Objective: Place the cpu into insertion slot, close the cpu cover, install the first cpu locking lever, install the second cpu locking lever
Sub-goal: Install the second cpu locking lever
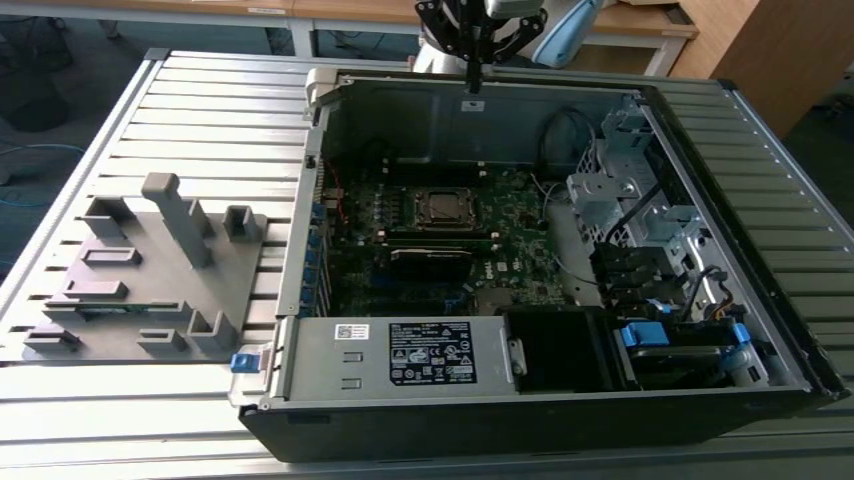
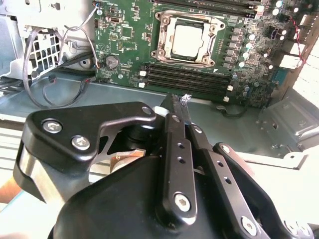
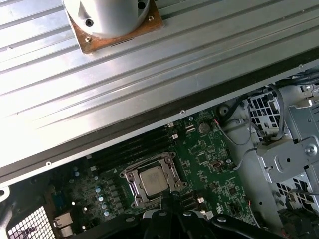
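The cpu [image 2: 187, 40] is a silvery square chip lying flat in the insertion slot [image 3: 128, 175] on the green motherboard [image 1: 514, 215]. The cpu cover [image 2: 214, 47], a silvery metal frame, lies down flat around the chip. I cannot tell how the locking levers stand. In the exterior view my gripper [image 1: 474, 88] hangs over the case's far wall, well above and apart from the cpu [image 1: 441, 207]. Its black fingers [image 2: 175, 112] meet at the tips with nothing between them. In the first wrist view the gripper [image 3: 169, 196] lies just beside the cpu [image 3: 153, 180].
The open computer case [image 1: 747, 300] lies on a ribbed metal table [image 1: 214, 110]. A grey fixture plate [image 1: 147, 270] with upright blocks stands at the exterior view's left. A power supply box [image 1: 400, 352], a drive cage [image 1: 627, 200], memory slots [image 2: 189, 77] and loose cables [image 2: 50, 64] surround the board.
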Controlling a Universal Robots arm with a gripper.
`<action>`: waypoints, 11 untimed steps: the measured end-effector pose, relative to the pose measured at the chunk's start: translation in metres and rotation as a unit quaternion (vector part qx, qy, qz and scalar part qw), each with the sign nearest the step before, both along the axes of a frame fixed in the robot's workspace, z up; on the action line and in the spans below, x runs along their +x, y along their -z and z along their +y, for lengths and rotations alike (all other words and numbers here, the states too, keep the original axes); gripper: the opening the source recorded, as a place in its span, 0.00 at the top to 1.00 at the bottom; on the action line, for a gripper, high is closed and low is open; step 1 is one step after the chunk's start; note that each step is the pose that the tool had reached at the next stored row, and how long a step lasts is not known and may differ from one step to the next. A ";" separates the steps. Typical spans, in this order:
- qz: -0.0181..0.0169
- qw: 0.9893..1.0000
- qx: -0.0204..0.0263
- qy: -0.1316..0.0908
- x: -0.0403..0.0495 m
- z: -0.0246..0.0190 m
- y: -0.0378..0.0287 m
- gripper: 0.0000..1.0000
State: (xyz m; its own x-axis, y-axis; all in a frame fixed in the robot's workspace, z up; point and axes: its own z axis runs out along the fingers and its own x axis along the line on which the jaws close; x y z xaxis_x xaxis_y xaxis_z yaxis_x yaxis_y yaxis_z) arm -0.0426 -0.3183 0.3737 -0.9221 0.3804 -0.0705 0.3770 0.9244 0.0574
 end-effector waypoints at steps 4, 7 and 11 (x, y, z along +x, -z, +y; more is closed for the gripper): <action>0.000 1.000 0.000 -0.016 0.0000 0.0000 0.0003 0.90; 0.000 1.000 0.000 -0.030 0.0000 0.0000 0.0005 0.90; 0.000 0.999 0.000 -0.033 0.0000 0.0000 0.0005 0.90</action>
